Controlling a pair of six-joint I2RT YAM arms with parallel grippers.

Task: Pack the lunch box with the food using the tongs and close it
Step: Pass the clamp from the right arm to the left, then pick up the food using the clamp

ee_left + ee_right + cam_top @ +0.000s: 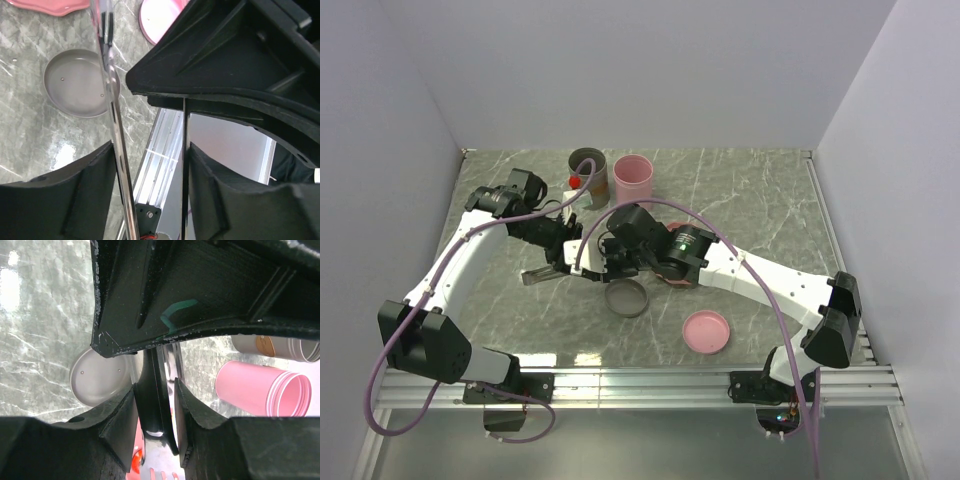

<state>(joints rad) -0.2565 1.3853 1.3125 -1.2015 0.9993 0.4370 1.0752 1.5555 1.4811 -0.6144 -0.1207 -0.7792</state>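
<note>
Though no writing is legible, the grey cup (295,349) bears an orange-brown round label. It and the pink cup (632,178) stand open, with the grey lid (626,298) and pink lid (706,331) lying flat on the surface (750,210). The left gripper (150,155) clamps the tongs (114,130). The right gripper (155,390) flanks a dark strip, but I cannot tell whether it grips. A red-orange food piece (134,461) is cut off below.

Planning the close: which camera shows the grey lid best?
Left wrist: the grey lid lies large and nearly whole, only the tongs crossing its right edge. Top external shows the lid clear but small; right wrist shows only part, the rest hidden.
</note>
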